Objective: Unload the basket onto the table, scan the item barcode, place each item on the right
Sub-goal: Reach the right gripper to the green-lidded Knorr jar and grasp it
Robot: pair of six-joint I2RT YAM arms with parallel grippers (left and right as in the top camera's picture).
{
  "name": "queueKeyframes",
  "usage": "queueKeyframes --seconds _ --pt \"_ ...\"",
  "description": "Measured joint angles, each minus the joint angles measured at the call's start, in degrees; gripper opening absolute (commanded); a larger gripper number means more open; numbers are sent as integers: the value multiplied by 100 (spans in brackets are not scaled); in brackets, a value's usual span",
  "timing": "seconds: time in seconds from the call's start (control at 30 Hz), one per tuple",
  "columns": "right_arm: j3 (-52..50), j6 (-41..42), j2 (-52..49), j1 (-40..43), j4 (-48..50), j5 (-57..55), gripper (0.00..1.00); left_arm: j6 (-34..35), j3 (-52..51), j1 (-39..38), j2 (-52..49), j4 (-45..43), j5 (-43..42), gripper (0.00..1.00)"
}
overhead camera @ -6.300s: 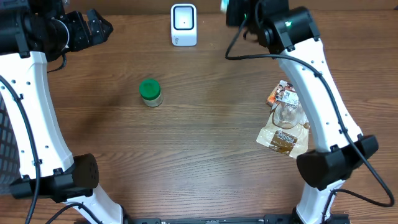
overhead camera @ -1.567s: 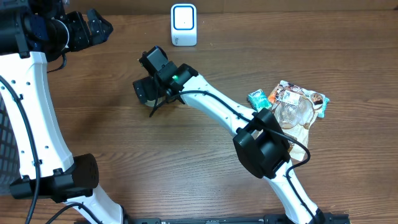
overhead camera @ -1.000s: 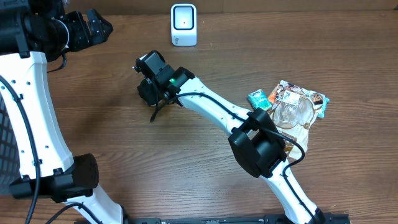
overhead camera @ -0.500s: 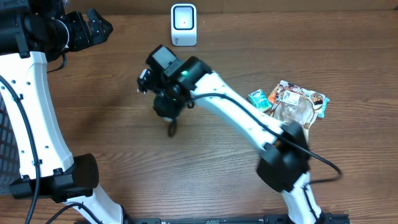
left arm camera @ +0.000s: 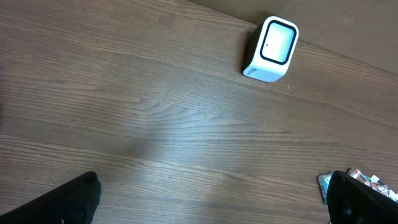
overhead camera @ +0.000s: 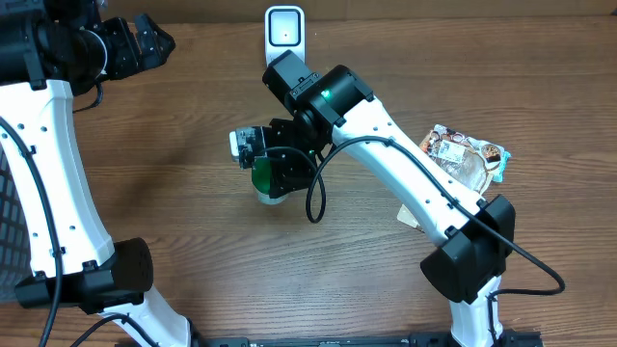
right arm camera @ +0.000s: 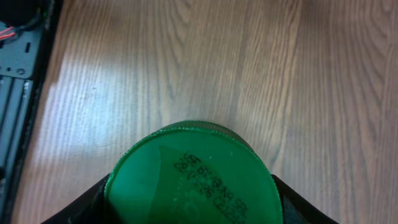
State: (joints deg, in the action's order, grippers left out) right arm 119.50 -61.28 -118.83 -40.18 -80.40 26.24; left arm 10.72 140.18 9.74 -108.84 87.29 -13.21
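Observation:
The item is a small jar with a green lid [overhead camera: 263, 179], [right arm camera: 193, 180] that has a printed date code on it. My right gripper [overhead camera: 276, 172], [right arm camera: 189, 210] is shut on it, one black finger on each side of the lid. The jar's body shows partly in the overhead view, but any barcode is hidden from both views. The white scanner [overhead camera: 285, 37], [left arm camera: 272, 41] stands at the table's back edge, well behind the jar. My left gripper [overhead camera: 147, 44], [left arm camera: 211, 205] stays open at the far left with nothing between its fingers [left arm camera: 73, 200].
A heap of snack packets [overhead camera: 465, 159] lies at the right, partly behind my right arm; one corner shows in the left wrist view [left arm camera: 323, 182]. A dark mesh basket [overhead camera: 8, 207] sits at the left edge.
My right arm has swung right and toward the front, carrying the green-lidded jar away from its earlier spot at the left middle. The left arm has not moved.

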Motion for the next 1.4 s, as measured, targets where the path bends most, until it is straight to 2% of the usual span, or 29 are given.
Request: queueKeyframes --seconds 0.23,0.33,0.57,0.67,0.77,0.83,0.87,0.93,1.03,1.07,1.17,1.23,1.3,1.4 --pt "0 -136 -723 35 249 -2 66 0 0 0 0 0 0 100" --pt "0 -129 -1152 35 391 -125 69 2 0 0 0 0 -2 100" --pt "-2 120 -1657 35 551 -476 82 2 0 0 0 0 0 100" --pt "15 271 -1657 35 525 -566 84 2 0 0 0 0 0 99" --pt "358 616 -1683 35 173 -745 100 0 0 0 0 0 0 100" --pt "901 997 -1703 35 -162 -911 100 0 0 0 0 0 0 100" --pt "1093 1224 -1705 35 -240 -940 100 0 0 0 0 0 -2 100" --pt "2286 2680 -1683 35 -564 -1104 100 0 0 0 0 0 0 100" --pt "2817 4081 -1644 35 -1084 -1154 98 0 0 0 0 0 0 100" --pt "2817 4419 -1644 35 -1244 -1154 93 2 0 0 0 2 0 100" --pt "2546 6046 -1650 35 -1272 -1235 91 2 0 0 0 0 -2 100" --pt "2223 7088 -1652 26 -1043 -1408 100 0 0 0 0 0 0 100" --pt "1797 8150 -1657 -24 -715 -1856 100 0 0 0 0 0 0 100" --pt "1292 9241 -1665 -173 -413 -2610 100 0 0 0 0 -2 0 100"
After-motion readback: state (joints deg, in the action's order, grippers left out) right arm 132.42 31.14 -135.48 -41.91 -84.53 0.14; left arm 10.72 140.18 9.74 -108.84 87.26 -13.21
